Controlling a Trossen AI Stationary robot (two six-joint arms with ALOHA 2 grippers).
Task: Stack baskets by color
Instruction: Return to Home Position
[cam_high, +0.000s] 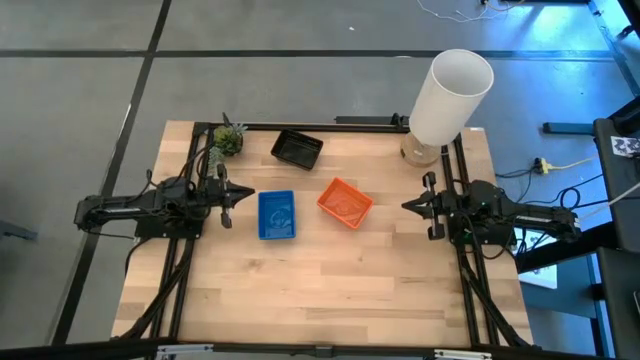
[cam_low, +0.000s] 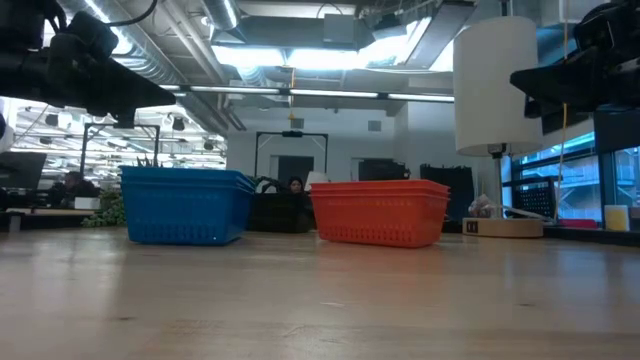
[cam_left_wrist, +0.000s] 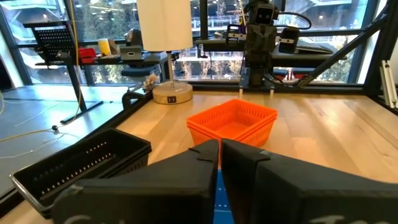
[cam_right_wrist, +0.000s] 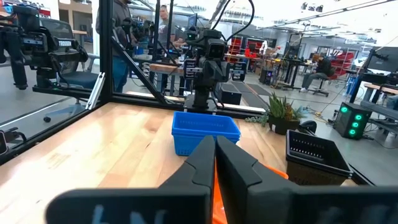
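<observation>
Three stacks of baskets rest on their bottoms on the wooden table. A blue stack (cam_high: 277, 215) lies left of centre, an orange stack (cam_high: 345, 203) sits askew right of it, and a black stack (cam_high: 297, 149) is farther back. My left gripper (cam_high: 248, 193) hovers level at the table's left side, just left of the blue stack, with its fingers (cam_left_wrist: 205, 155) together and holding nothing. My right gripper (cam_high: 406, 205) hovers level at the right side, facing the orange stack, likewise shut and holding nothing (cam_right_wrist: 215, 149).
A tall white cylinder (cam_high: 450, 95) stands on a round wooden base at the far right corner. A small green plant (cam_high: 228, 140) sits at the far left. Black frame rails (cam_high: 190, 250) run along both sides. Bare tabletop (cam_high: 330, 290) lies toward the near edge.
</observation>
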